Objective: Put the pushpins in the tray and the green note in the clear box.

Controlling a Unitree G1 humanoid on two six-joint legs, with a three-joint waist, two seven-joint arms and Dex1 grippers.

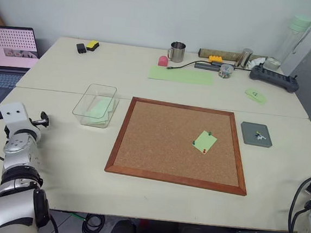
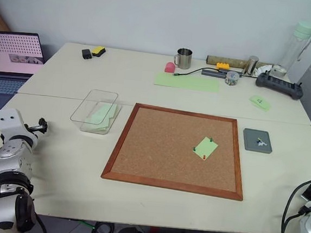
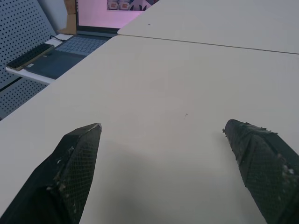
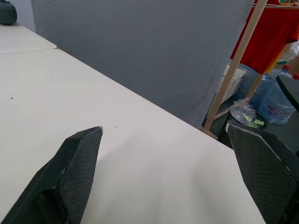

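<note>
Both claws, the left gripper [image 3: 161, 135] and the right gripper [image 4: 163, 135], are wide open, holding nothing, far from the cork board [image 1: 164, 144], where the pushpins [image 1: 209, 135] hold the green note [image 1: 204, 141], so pull pins gently first.

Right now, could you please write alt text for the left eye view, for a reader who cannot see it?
A green note is pinned by three pushpins to a corkboard on a pale table. A clear box sits to the left of the board and a grey tray to the right.
</note>
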